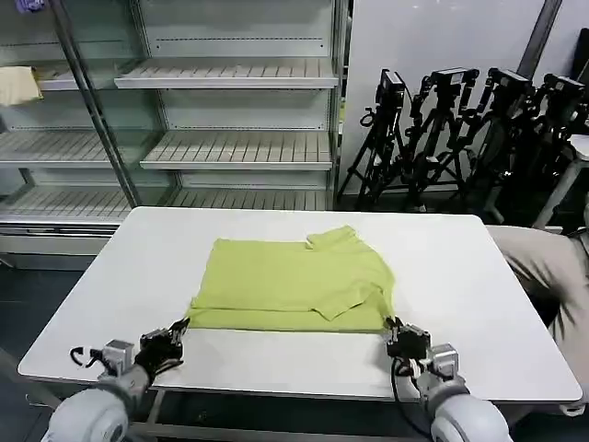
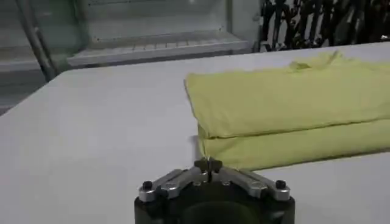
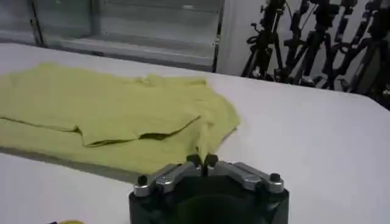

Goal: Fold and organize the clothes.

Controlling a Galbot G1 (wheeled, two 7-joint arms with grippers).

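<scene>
**Folded T-shirt on the table, both grippers at its near edge**

The left gripper (image 1: 173, 333) is low over the white table (image 1: 110, 304), near the front left corner of the lime T-shirt (image 1: 294, 281) and gripping it there. In the left wrist view its fingertips (image 2: 208, 165) meet; the jaws are together and hold the fabric.

The T-shirt lies in the middle of the table, folded into a wide rectangle, with one sleeve folded on top at its right side. In the left wrist view the fold shows two layers (image 2: 286, 119).

The right gripper (image 1: 398, 333) is at the front right corner of the T-shirt. In the right wrist view its fingertips (image 3: 202, 162) are together, with the edge of the fabric (image 3: 122, 122) pinched between them.
</scene>
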